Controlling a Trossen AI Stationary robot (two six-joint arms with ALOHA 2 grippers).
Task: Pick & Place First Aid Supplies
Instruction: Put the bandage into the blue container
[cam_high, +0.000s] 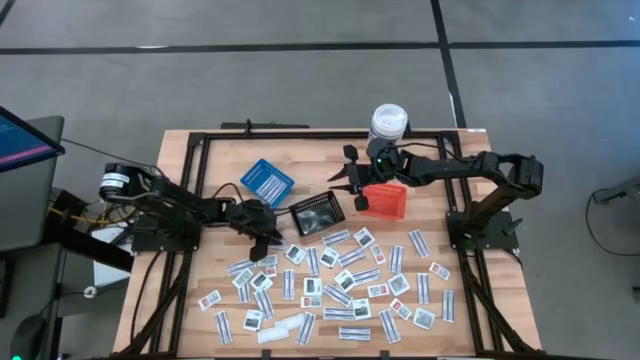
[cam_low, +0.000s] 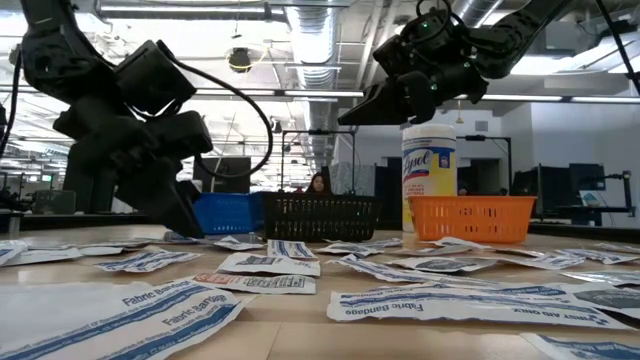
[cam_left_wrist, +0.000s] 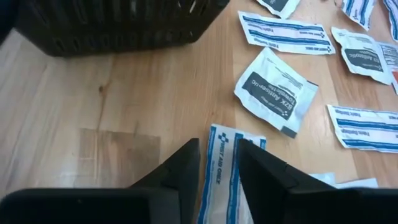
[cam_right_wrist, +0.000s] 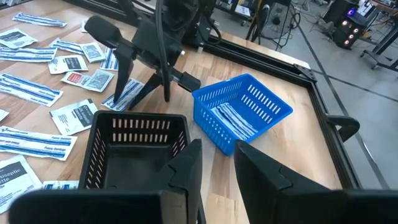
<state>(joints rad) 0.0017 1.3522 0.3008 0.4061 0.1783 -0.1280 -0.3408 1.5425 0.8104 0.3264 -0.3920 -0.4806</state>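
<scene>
The left gripper (cam_left_wrist: 219, 165) is down at the table, its fingers (cam_left_wrist: 180, 168) slightly apart with a blue-striped bandage packet (cam_left_wrist: 221, 180) lying between them; whether they pinch it I cannot tell. The right gripper (cam_right_wrist: 214, 165) hangs above the black basket (cam_right_wrist: 134, 146), fingers narrowly apart and empty.

The scene is evenly and brightly lit from above. In the low view, long ceiling light strips (cam_low: 330, 15) are seen glowing, and the dark arms are rendered almost as silhouettes against them. The nearest packets (cam_low: 150, 310) are blurred there, while the black basket (cam_low: 322, 217) is held sharper. Soft, short shadows are cast on the wooden table (cam_high: 200, 180) in the high view. In the left wrist view, a faint sheen is seen on the wood, and the fingers (cam_left_wrist: 180, 174) are slightly blurred.
</scene>
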